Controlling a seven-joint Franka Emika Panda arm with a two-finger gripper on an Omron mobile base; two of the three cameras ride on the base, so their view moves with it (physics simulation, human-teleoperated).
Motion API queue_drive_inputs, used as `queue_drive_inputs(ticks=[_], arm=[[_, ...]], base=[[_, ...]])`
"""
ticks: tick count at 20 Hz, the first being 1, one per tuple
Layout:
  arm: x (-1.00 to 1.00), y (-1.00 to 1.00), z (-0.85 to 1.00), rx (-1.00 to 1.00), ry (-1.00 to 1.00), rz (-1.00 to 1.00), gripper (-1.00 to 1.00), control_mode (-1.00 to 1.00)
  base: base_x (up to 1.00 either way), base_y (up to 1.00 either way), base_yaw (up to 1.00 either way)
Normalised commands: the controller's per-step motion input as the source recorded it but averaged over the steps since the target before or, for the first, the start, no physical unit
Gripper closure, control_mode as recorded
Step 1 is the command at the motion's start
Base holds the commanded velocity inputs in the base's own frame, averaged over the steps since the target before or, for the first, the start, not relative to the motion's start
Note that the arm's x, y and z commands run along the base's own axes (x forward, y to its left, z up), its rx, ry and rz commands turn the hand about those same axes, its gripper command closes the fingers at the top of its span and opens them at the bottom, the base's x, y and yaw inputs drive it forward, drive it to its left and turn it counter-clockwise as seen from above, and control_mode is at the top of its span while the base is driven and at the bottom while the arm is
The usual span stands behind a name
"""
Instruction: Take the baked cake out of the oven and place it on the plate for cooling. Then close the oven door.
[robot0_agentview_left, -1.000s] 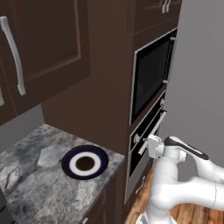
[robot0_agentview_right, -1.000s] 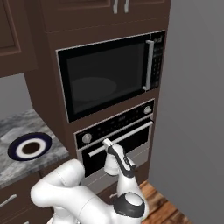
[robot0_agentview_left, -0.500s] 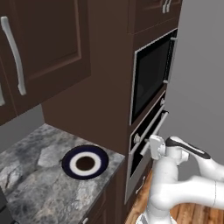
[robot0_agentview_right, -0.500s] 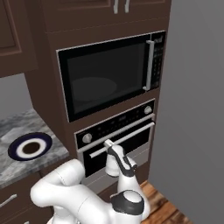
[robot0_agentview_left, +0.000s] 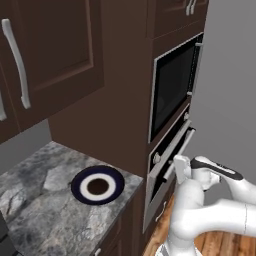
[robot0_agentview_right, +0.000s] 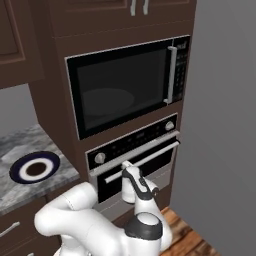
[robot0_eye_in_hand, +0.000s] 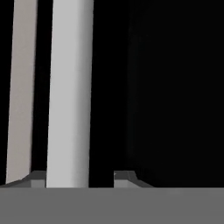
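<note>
Dark-wood kitchen wall, oven door (robot0_agentview_right: 135, 167) ajar, tool (robot0_eye_in_hand: 78, 177) hooked open around bar handle (robot0_eye_in_hand: 70, 92), plate (robot0_agentview_left: 97, 184) on counter (robot0_agentview_left: 40, 215)

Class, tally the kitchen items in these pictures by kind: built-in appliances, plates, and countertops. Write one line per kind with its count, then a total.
Built-in appliances: 2 (black-glass microwave with vertical handle; silver-grey wall oven with long bar handle)
Plates: 1 (round navy-rimmed plate with white ring and brown centre)
Countertops: 1 (grey marbled stone counter)
Total: 4
</note>
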Motion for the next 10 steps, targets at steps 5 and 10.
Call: queue_drive_inputs(ticks=[5, 10], arm=[[-0.23, -1.0, -0.64, 0.0, 0.07, -0.08, 1.0, -1.0], [-0.38, -1.0, -0.73, 0.0, 0.06, -0.11, 1.0, -1.0]], base=[[0.0, 0.0, 0.0], [0.0, 0.0, 0.0]])
